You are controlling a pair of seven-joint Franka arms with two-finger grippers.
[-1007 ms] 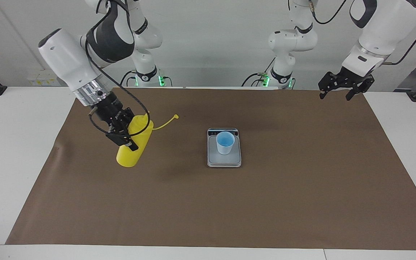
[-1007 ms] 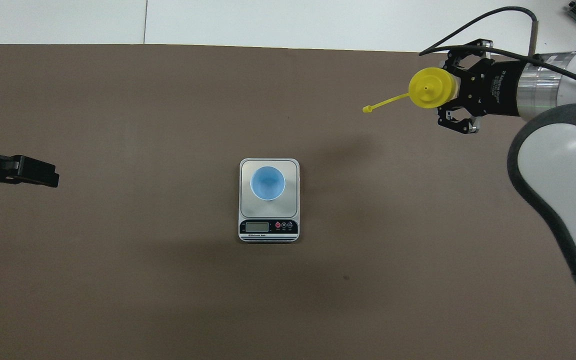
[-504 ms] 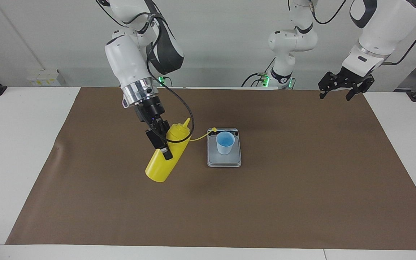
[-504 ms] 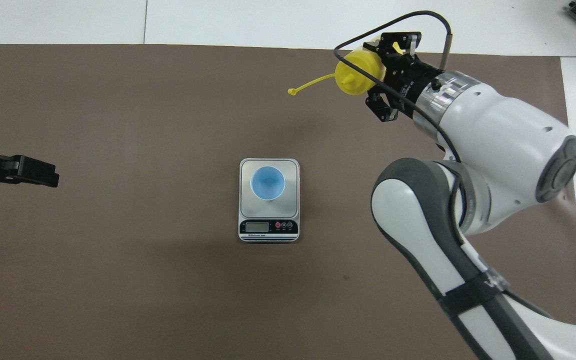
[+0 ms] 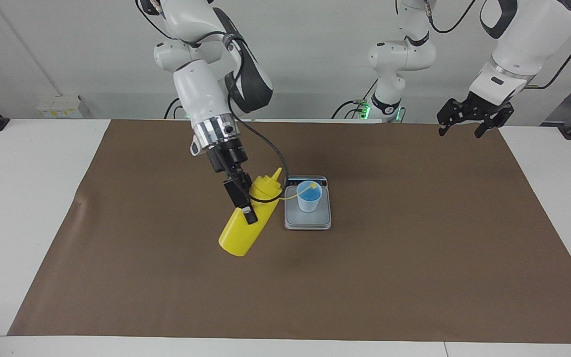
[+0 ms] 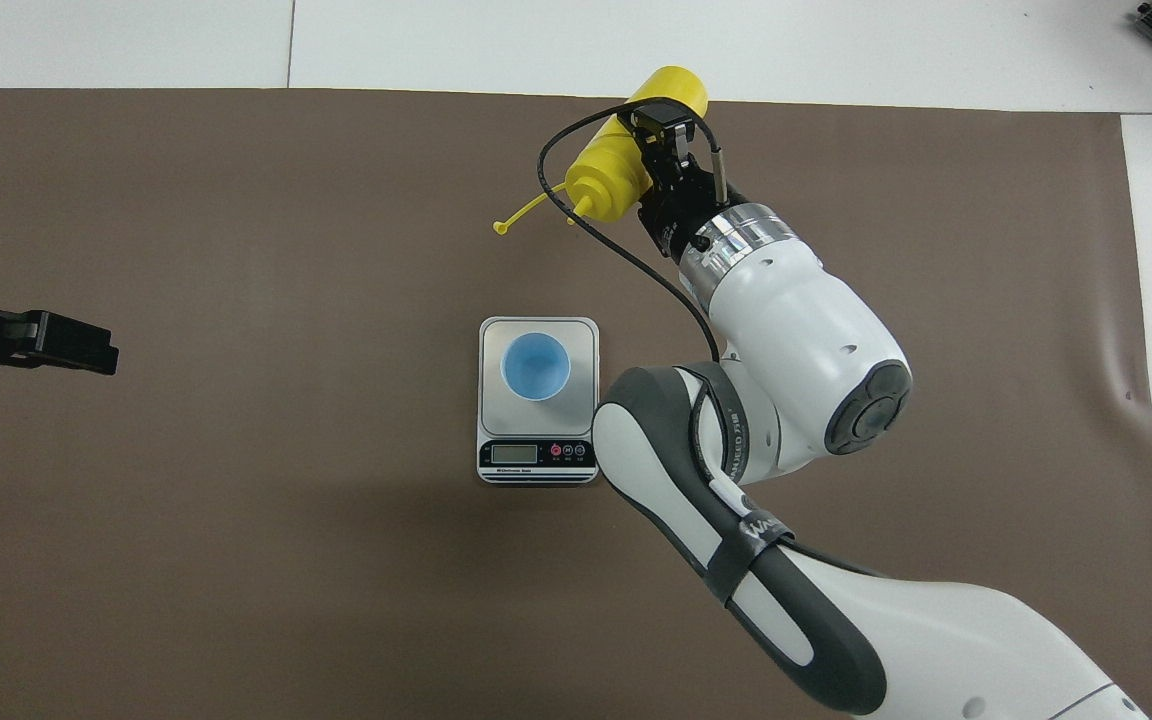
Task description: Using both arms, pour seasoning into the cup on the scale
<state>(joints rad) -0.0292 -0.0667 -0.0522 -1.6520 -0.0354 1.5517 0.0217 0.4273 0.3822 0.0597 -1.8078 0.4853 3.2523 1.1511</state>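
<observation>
A brown mat (image 5: 414, 258) covers the middle of a white table (image 5: 18, 198). Near the mat's centre lies the scale (image 5: 308, 218), flat and silver-grey, its dark display strip at the end nearer the robots. The cup (image 5: 309, 196), small and light blue, stands upright on the scale's weighing plate.

The right gripper (image 5: 242, 202) is clamped on the seasoning bottle (image 5: 248, 223), a yellow squeeze bottle, gripping it around the middle of its body. The bottle is lifted off the mat and tilted, its base low and its nozzle raised toward the cup. In the facing view it sits at about nine o'clock from the scale, just beside it, at the side toward the right arm's end of the table. Its small cap (image 5: 313, 185) hangs on a thin tether and shows against the cup's rim; whether it touches the cup cannot be told.

The left gripper (image 5: 466, 124) waits in the air over the mat's corner at the left arm's end, at about two o'clock from the scale in the facing view, well apart from it. Its fingers stand apart and hold nothing.
</observation>
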